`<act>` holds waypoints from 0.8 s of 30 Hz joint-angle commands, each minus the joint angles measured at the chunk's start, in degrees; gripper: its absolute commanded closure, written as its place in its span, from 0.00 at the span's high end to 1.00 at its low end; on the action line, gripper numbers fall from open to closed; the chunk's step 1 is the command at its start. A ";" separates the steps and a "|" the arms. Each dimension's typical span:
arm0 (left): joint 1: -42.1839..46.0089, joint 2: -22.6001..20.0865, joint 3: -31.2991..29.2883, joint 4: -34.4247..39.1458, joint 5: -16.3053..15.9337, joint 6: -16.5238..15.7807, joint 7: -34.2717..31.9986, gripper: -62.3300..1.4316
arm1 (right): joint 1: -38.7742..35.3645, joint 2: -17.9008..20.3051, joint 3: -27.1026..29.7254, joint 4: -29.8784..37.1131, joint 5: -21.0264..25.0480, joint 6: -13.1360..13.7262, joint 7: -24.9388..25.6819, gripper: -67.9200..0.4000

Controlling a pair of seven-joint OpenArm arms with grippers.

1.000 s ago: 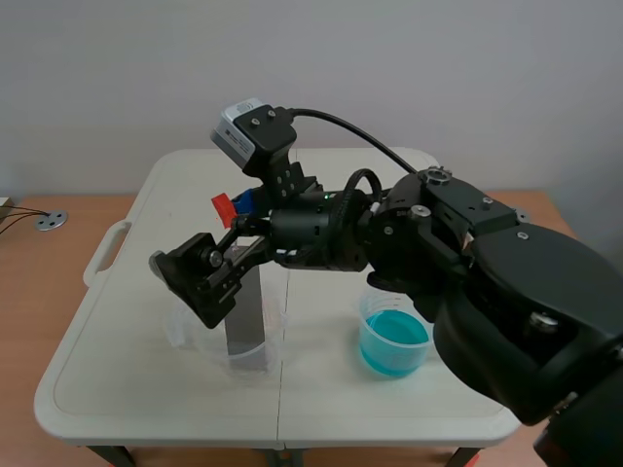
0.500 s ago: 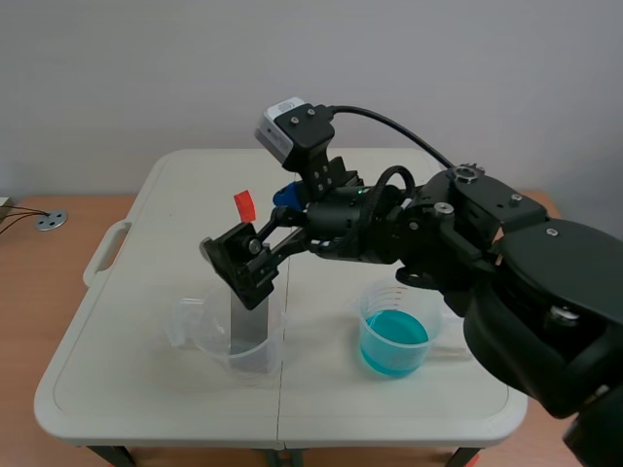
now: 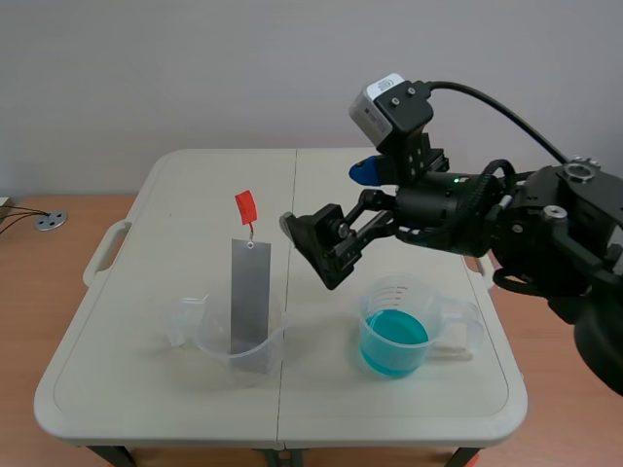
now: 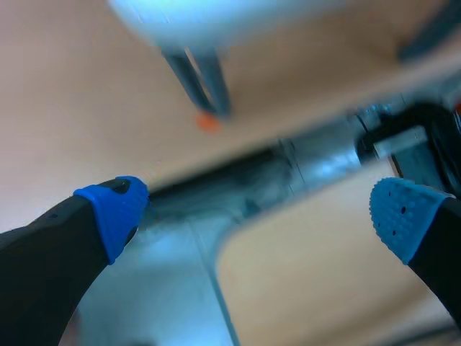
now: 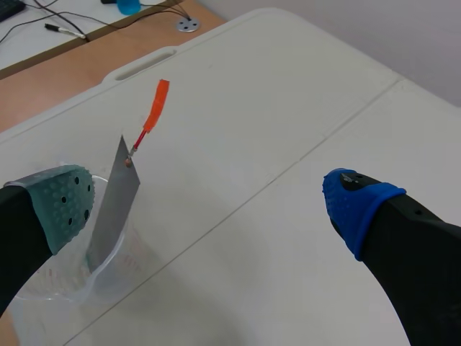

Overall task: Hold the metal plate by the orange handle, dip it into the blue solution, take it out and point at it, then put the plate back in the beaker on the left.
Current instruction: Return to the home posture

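Note:
The grey metal plate (image 3: 249, 297) stands tilted in the clear beaker (image 3: 226, 336) on the left, its orange handle (image 3: 245, 205) sticking up free. The beaker of blue solution (image 3: 394, 342) sits to the right. My right gripper (image 3: 310, 251) hangs open between the two beakers, above the table, touching neither. In the right wrist view the plate (image 5: 114, 209) and handle (image 5: 156, 106) lie ahead, by the grey-green pad (image 5: 61, 202) of the open right gripper (image 5: 209, 209). My left gripper (image 4: 252, 209) is open and empty, off the table, over a blurred floor.
The white folding table (image 3: 389, 165) has a seam down its middle and a handle slot at its left edge. A wooden surface flanks it on both sides, with a cable and a round metal disc (image 3: 51, 221) at the far left.
My right gripper has swung to the right and slightly up, away from the left beaker. The plate stays standing in that beaker with its handle free.

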 commanded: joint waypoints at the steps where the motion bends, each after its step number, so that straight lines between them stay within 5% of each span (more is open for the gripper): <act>1: 0.44 -0.17 -0.87 3.13 -0.04 -0.11 -1.64 1.00 | -1.09 1.18 0.68 3.13 0.83 -0.57 1.44 0.98; 9: 0.42 -0.15 -3.54 15.76 -0.02 -0.11 -8.68 1.00 | -11.34 6.67 3.67 13.14 0.81 -4.46 3.96 0.98; 24: -5.57 0.96 -3.52 24.39 -0.02 -0.66 -11.96 1.00 | -33.94 9.42 18.99 26.93 0.74 -4.79 7.34 0.98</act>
